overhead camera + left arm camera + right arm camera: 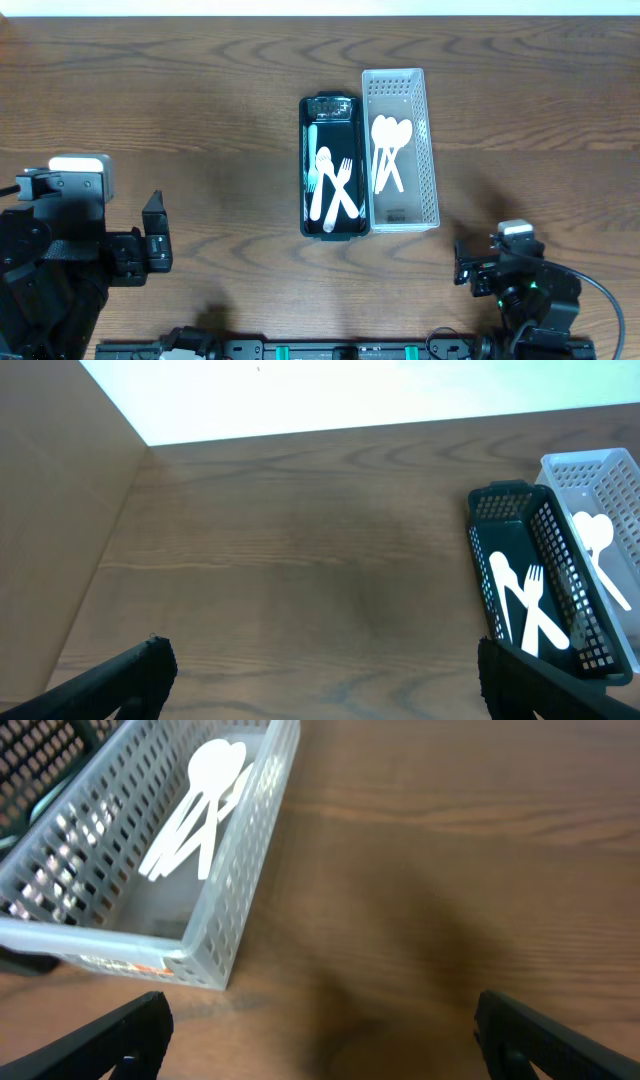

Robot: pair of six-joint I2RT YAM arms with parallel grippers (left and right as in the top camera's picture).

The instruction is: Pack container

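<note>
1. Left end effector (158, 238), lower left of the frame, has its fingers wide apart and empty above the wooden worktop (200, 100).
2. Black basket (304, 170), centre, holds white plastic cutlery (332, 190).
3. White basket (432, 150), just beside it on the right, holds white spoons (388, 150).
4. Right end effector (463, 265), lower right, has its fingers apart and empty.

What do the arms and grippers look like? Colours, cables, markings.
Both arms are matte black. The left arm carries a boxy white module near the wrist. The right arm has a smaller white module, small green spots, and a black cable looping off its side. The left gripper and right gripper have flat black fingers. No readable markings.
</note>
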